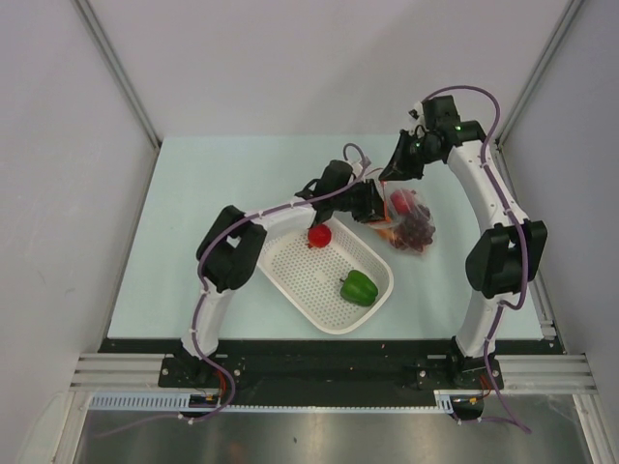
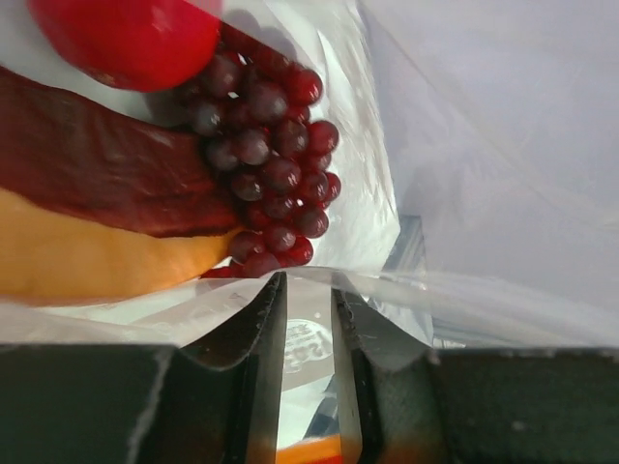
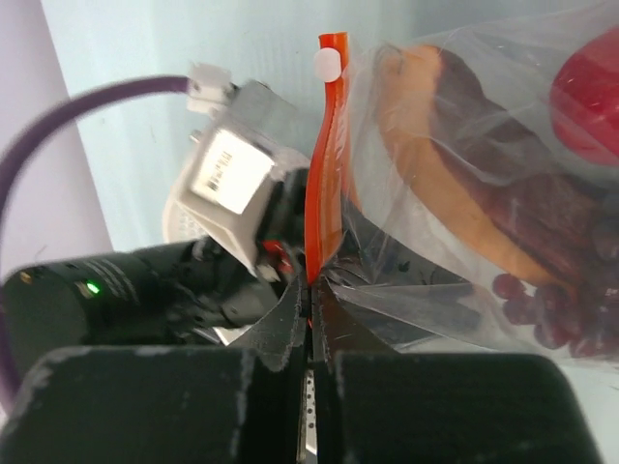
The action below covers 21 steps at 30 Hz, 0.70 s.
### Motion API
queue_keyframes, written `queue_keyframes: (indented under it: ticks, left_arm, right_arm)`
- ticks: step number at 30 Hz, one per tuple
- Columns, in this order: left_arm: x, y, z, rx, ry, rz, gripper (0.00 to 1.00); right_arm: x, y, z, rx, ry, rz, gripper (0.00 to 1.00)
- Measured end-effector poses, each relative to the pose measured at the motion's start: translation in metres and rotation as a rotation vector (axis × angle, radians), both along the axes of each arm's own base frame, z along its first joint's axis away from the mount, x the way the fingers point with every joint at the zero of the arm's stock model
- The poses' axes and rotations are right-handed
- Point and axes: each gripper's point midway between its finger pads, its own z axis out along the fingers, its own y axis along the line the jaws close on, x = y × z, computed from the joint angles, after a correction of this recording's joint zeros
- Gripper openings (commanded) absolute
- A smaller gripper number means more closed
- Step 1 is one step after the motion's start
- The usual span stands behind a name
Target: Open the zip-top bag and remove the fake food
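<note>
The right pincer (image 3: 309, 290) is closed tight on the orange-red zipper strip (image 3: 324, 174) of the zip-top bag (image 3: 406, 290). The strip rises straight up from between its fingertips, and the bag's clear body spreads off to one side. In the overhead view this pincer (image 1: 389, 182) grips the bag's (image 1: 418, 230) far upper edge, with the bag hanging toward the counter (image 1: 193, 213) below it. The left pincer (image 2: 308, 286) meets the bag from the opposite side. Its fingers (image 2: 269, 324) stand a narrow gap apart with crinkled clear film draped over their tips. The film blurs the contact, so it cannot be told whether they pinch a wall of the bag or merely sit against it. Just past those fingertips, inside the bag (image 2: 372, 193), lies the dark purple grape bunch (image 2: 271, 164). It touches a long dark red-brown piece (image 2: 97, 164) and an orange piece (image 2: 87, 256), with a red round fruit (image 2: 126, 39) beyond them. Near the bag on the counter sits a white perforated basket (image 1: 290, 290). It holds a second red fruit (image 1: 318, 235) at its far corner and a green bell pepper (image 1: 359, 287) nearer the right arm's side, the two well apart.
</note>
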Motion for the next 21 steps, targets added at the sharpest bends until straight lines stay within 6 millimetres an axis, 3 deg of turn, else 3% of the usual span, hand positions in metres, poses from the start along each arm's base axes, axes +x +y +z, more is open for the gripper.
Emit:
queue_keyframes:
  ticks: [5,10,16,21]
  left_arm:
    - [0.021,0.02,-0.002,0.001,0.012,0.041,0.29]
    - [0.033,0.029,-0.001,-0.009,0.023,0.074,0.29]
    - [0.032,0.002,-0.004,-0.032,0.014,0.036,0.32]
    - [0.017,-0.021,-0.022,-0.023,0.039,-0.011,0.37]
  right_arm:
    - [0.001,-0.01,-0.004,-0.027,-0.01,0.003,0.0]
    - [-0.011,-0.013,-0.016,-0.026,0.02,0.002,0.0]
    - [-0.012,-0.003,-0.009,-0.006,0.01,0.017,0.0]
    - [0.006,0.004,0.01,0.001,-0.037,0.024,0.0]
